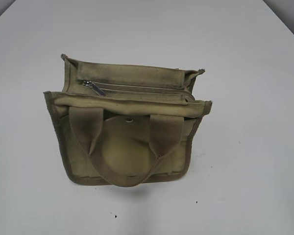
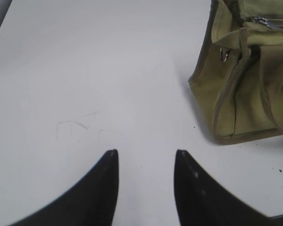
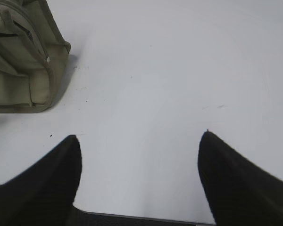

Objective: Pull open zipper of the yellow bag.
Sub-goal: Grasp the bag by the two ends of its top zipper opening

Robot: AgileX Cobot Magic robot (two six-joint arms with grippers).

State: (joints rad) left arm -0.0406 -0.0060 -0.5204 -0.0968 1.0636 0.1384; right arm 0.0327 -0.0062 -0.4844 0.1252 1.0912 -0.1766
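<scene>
A: Start with the bench (image 1: 34, 196).

B: White, plain surface, a few dark specks near its front edge at 6 o'clock in the exterior view. It carries one item.

A: That item?

B: The bag (image 1: 125, 125), olive-yellow canvas, standing upright about the middle of the bench, darker binding along its edges. The webbing handle (image 1: 122, 147) hangs down over the front face in a loop. Behind the loop a round flap with a metal stud (image 1: 130, 119) at its top.

A: And the zipper?

B: The zipper (image 1: 137, 90) runs across the top of the bag, from 9 toward 3 o'clock. Its silver pull tab (image 1: 94, 87) lies at the 9 o'clock end, tilted. The line looks closed along its visible length.

A: Left arm?

B: The left fingers (image 2: 146, 157) stand partly apart over bare bench, holding nothing. In the left wrist view the bag sits at 2 o'clock, well apart from the tips; the pull tab shows at the top edge of that view.

A: Right arm?

B: The right fingers (image 3: 139, 139) are spread wide, empty, over bare bench. The bag shows at 10 o'clock in the right wrist view, apart from the tips. Neither arm appears in the exterior view.
</scene>
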